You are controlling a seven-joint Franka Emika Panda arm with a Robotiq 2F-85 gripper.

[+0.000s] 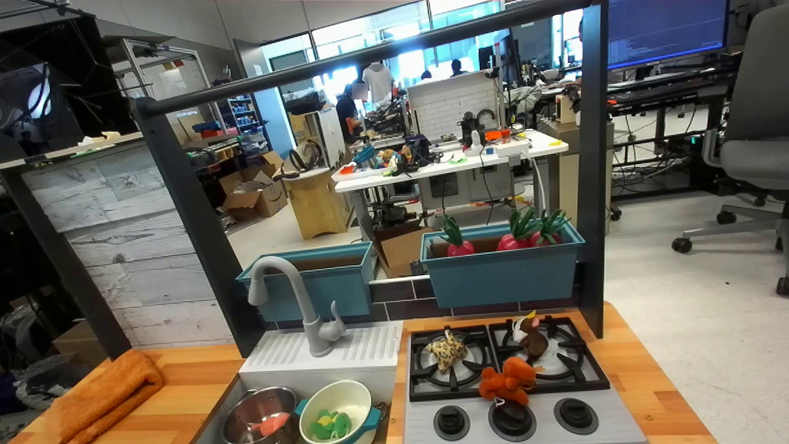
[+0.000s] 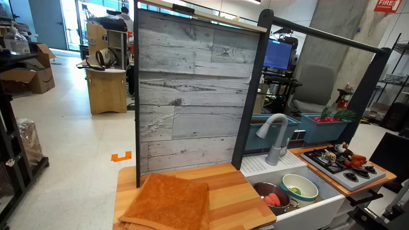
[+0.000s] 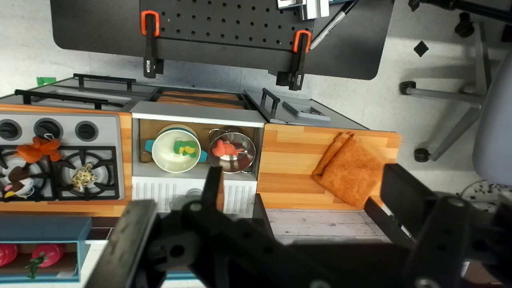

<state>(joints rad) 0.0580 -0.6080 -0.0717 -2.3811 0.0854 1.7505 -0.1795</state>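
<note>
Towel [image 2: 172, 201] on counter [image 2: 236, 198], pots [image 2: 309, 187] in sink [image 2: 314, 212]

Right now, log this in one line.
gripper: open, empty | orange towel: folded on counter | green toy: in cream pot | pink toy: in metal pot

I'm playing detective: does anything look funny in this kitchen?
Yes: an orange toy, a spotted toy and a brown-and-white toy lie on the stove, where pots usually go. I see nothing spilled or broken.
</note>
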